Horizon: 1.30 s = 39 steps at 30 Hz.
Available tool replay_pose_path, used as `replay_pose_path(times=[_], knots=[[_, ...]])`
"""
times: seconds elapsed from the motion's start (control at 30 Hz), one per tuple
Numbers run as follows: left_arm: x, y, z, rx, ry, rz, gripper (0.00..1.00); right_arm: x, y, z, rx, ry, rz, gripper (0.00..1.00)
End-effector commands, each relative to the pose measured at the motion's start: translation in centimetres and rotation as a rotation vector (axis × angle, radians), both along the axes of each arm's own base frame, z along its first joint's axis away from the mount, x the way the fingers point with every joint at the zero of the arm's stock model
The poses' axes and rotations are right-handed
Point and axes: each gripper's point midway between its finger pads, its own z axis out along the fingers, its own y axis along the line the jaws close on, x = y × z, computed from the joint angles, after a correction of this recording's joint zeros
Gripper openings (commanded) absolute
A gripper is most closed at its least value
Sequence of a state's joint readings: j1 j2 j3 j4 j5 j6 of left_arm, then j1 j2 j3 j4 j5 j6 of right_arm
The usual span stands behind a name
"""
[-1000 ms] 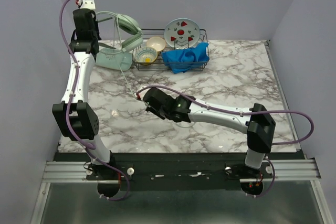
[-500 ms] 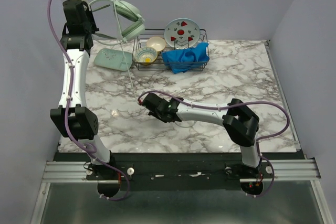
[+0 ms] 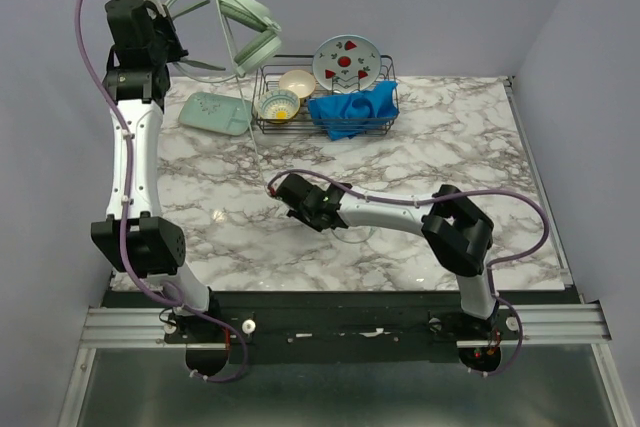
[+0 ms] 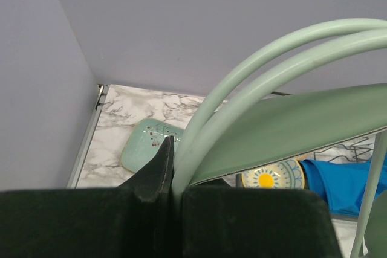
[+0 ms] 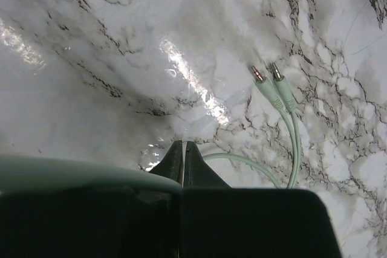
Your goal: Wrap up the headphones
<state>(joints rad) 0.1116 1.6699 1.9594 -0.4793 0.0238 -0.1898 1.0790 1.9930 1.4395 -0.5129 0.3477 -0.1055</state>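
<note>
Top external: headphones [image 3: 245,32] hang high at 11 o'clock, above the worktop [image 3: 450,147]
Left fingers [image 4: 158,170]: clamped on the headband, arm stretched tall
Right fingers [image 5: 193,170]: narrow, apparently nipping the cable [image 5: 242,160] at centre, forearm low
Cable axis: 12 to 6, cups down to right fingers; winding seemingly not begun

Occlusions and crops.
Left wrist: headphones [image 4: 290,131] cut off by right frame edge, bowl [image 4: 272,177] half hidden behind them; right wrist: cable [image 5: 283,95] strand vanishes behind right gripper [image 5: 183,152] fingertips.

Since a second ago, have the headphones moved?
Yes: the headphones rose up-image, clear of the mint tray, now at the left corner of the wire rack.
</note>
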Motion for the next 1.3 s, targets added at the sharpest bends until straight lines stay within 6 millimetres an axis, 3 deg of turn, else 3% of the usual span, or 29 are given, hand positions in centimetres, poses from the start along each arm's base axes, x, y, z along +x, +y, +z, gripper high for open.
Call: replay_pose_path(times=[0.0,0.13,0.17,0.2,0.27,0.3,0.33,0.37,0.4,0.43,0.47,0.5,0.53,0.6,0.63,0.77,0.9,0.93,1.0,1.03,1.2,1.27], knots=[[-3.3,-0.5,9.8,-0.052,-0.271,-0.008,0.00,-1.3,-0.9,-2.0,-0.059,0.066,0.041,0.01],[-2.8,1.2,8.9,0.029,-0.269,0.064,0.00,-1.3,-1.2,0.6,-0.037,0.034,0.022,0.01],[-2.6,1.5,8.6,0.054,-0.268,0.083,0.00,-1.1,-1.6,2.2,-0.037,0.006,0.009,0.01],[-2.1,2.1,7.0,0.080,-0.239,0.118,0.00,-1.1,-1.8,3.0,-0.041,-0.014,0.006,0.01],[-1.8,3.8,6.5,0.188,-0.245,0.210,0.00,-1.5,-2.5,5.0,-0.070,-0.066,0.007,0.01],[-1.1,3.6,4.2,0.221,-0.203,0.217,0.00,-1.6,-2.3,7.0,-0.047,-0.097,0.009,0.01],[-1.1,4.4,4.2,0.321,-0.204,0.265,0.00,-2.1,-2.2,8.1,-0.042,-0.118,0.022,0.01],[-0.9,4.3,3.6,0.380,-0.193,0.278,0.00,-2.2,-2.5,9.1,-0.045,-0.142,0.020,0.01],[-0.3,3.3,0.9,0.435,-0.141,0.260,0.00,-2.2,-2.5,11.1,-0.004,-0.169,0.019,0.01],[-0.2,3.6,1.5,0.479,-0.188,0.292,0.00,-2.3,-2.5,11.9,0.014,-0.181,0.023,0.01],[-0.2,3.0,0.7,0.589,-0.157,0.297,0.00,-2.3,-2.5,12.8,0.035,-0.194,0.024,0.01],[0.0,2.6,-1.8,0.641,-0.113,0.287,0.00,-2.2,-2.8,13.7,0.051,-0.210,0.019,0.01],[0.1,1.4,-1.5,0.683,-0.146,0.278,0.00,-2.2,-3.1,15.3,0.085,-0.235,0.014,0.01],[0.0,0.5,-4.0,0.781,-0.104,0.240,0.00,-1.8,-3.7,17.0,0.099,-0.283,0.000,0.01],[0.0,-0.5,-4.2,0.794,-0.121,0.217,0.00,-1.6,-4.2,18.2,0.113,-0.311,-0.011,0.01],[-0.7,-3.6,-6.5,0.868,-0.115,0.081,0.00,0.9,-6.8,20.9,0.094,-0.406,-0.090,0.01],[-2.9,-7.4,-9.1,0.936,-0.113,-0.124,0.00,3.5,-9.4,23.5,0.117,-0.452,-0.177,0.01],[-3.5,-8.8,-10.8,0.941,-0.080,-0.232,0.00,4.5,-10.5,24.1,0.122,-0.463,-0.212,0.01],[-5.2,-10.8,-11.5,0.914,-0.074,-0.360,0.00,5.5,-11.3,25.9,0.166,-0.495,-0.234,0.01],[-6.2,-12.0,-12.9,0.900,-0.042,-0.454,0.00,5.9,-11.6,26.5,0.179,-0.505,-0.244,0.01],[-10.0,-14.9,-13.3,0.958,-0.039,-0.569,0.00,7.3,-13.0,31.6,0.269,-0.593,-0.259,0.01],[-11.2,-16.1,-14.3,0.954,0.008,-0.654,0.00,7.4,-13.4,34.0,0.295,-0.638,-0.262,0.01]])
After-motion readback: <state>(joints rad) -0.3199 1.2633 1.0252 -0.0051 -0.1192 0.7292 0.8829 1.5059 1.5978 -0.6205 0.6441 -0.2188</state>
